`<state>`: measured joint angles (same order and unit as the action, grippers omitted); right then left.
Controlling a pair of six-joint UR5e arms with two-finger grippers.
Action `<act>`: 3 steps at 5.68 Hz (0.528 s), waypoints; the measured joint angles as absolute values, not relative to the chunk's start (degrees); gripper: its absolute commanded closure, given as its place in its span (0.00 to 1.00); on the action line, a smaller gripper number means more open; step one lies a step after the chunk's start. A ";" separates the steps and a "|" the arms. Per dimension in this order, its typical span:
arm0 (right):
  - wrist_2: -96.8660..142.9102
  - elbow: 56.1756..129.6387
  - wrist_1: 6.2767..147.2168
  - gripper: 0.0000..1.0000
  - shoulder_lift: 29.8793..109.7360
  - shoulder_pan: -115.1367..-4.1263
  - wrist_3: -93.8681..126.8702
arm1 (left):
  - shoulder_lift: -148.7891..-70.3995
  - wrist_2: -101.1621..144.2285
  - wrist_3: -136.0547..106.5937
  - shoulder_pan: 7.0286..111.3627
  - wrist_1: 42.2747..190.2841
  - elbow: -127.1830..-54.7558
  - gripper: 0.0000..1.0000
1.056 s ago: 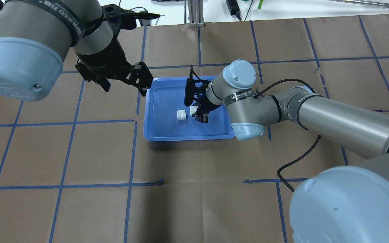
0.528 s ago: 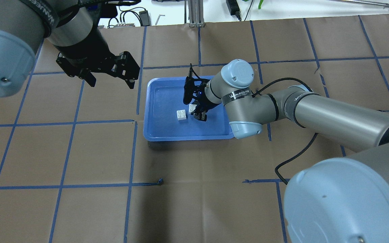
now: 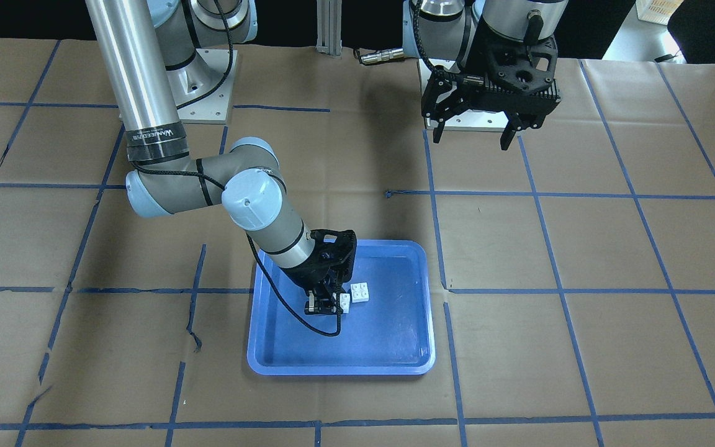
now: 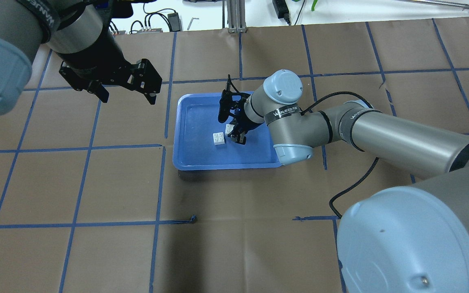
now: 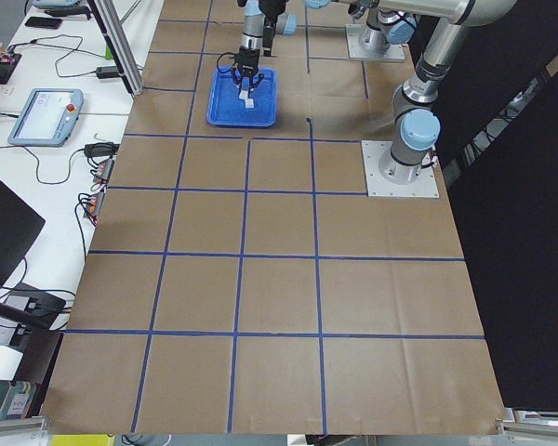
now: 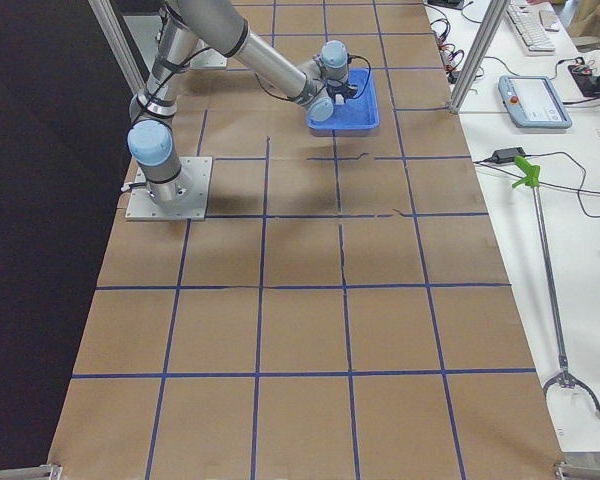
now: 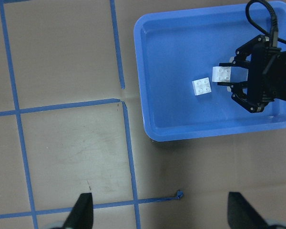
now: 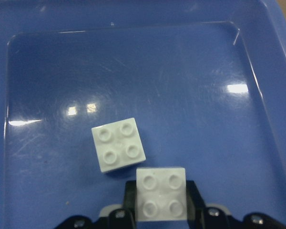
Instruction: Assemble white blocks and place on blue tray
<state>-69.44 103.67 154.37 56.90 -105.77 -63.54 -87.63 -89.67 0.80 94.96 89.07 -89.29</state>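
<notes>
The blue tray (image 4: 202,118) lies mid-table. One white block (image 4: 218,138) lies on it, studs up. My right gripper (image 4: 234,136) is shut on the other white block (image 4: 230,129), studs up, held low over the tray just right of the loose one. The right wrist view shows the held block (image 8: 161,194) between the fingers, close to a corner of the loose block (image 8: 118,144); I cannot tell if they touch. My left gripper (image 4: 128,99) is open and empty, high over the table left of the tray. Its view shows both blocks (image 7: 201,87) and the right gripper (image 7: 238,81).
Brown paper with a blue tape grid covers the table (image 4: 234,228). The right arm's wrist (image 4: 293,152) and black cable (image 4: 356,187) hang over the tray's right side. Monitors, cables and a pendant (image 5: 46,116) lie on the side bench beyond the table.
My left arm has drawn back, up and to the left, away from the tray's corner. My right gripper has shifted slightly left and away with its block, closer to the loose block.
</notes>
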 measured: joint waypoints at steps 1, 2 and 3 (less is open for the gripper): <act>-69.52 103.53 154.14 0.84 56.81 -105.97 -63.08 | -87.59 -89.72 0.85 94.61 89.07 -89.29 0.01; -69.58 103.64 153.91 0.84 56.79 -106.08 -63.00 | -87.53 -89.73 0.87 94.08 89.13 -89.32 0.01; -69.60 103.83 153.75 0.84 56.78 -106.25 -63.06 | -87.48 -89.73 0.91 93.72 89.18 -89.36 0.01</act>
